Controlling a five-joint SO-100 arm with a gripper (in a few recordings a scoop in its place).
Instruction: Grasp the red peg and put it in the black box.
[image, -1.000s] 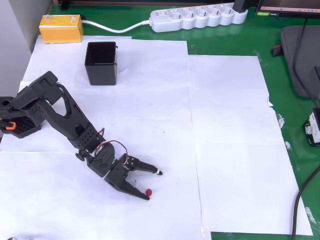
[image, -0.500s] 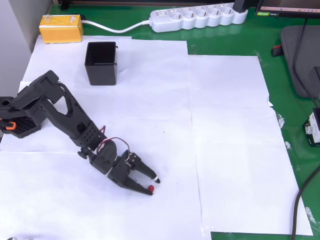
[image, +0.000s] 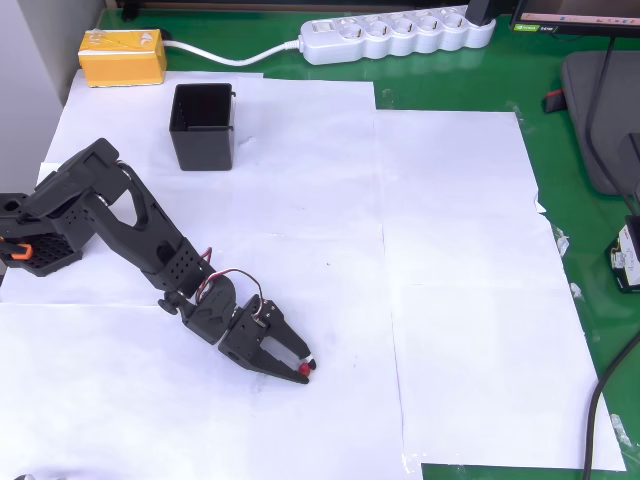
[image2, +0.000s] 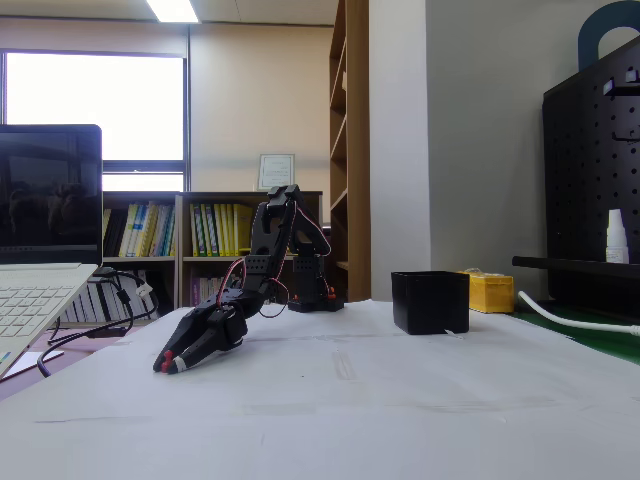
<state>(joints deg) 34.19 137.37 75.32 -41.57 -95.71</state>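
The red peg (image: 303, 370) is a tiny dark-red bead on the white paper, pinched between the fingertips of my black gripper (image: 305, 366). The gripper is shut on it, low over the sheet at the front of the overhead view. In the fixed view the gripper (image2: 166, 366) points down to the table at the left, with a speck of red at its tip. The black box (image: 203, 126) stands open-topped at the upper left of the overhead view, far from the gripper; in the fixed view the black box (image2: 430, 302) sits right of the arm.
A yellow block (image: 122, 56) lies beyond the box at the table's far left corner. A white power strip (image: 395, 35) runs along the far edge. White paper sheets (image: 460, 300) cover the green mat. A laptop (image2: 40, 260) stands at the left of the fixed view.
The fingers have swung together from wide open and closed on the red peg, which shifted slightly up and right with them. The arm's wrist has turned a little.
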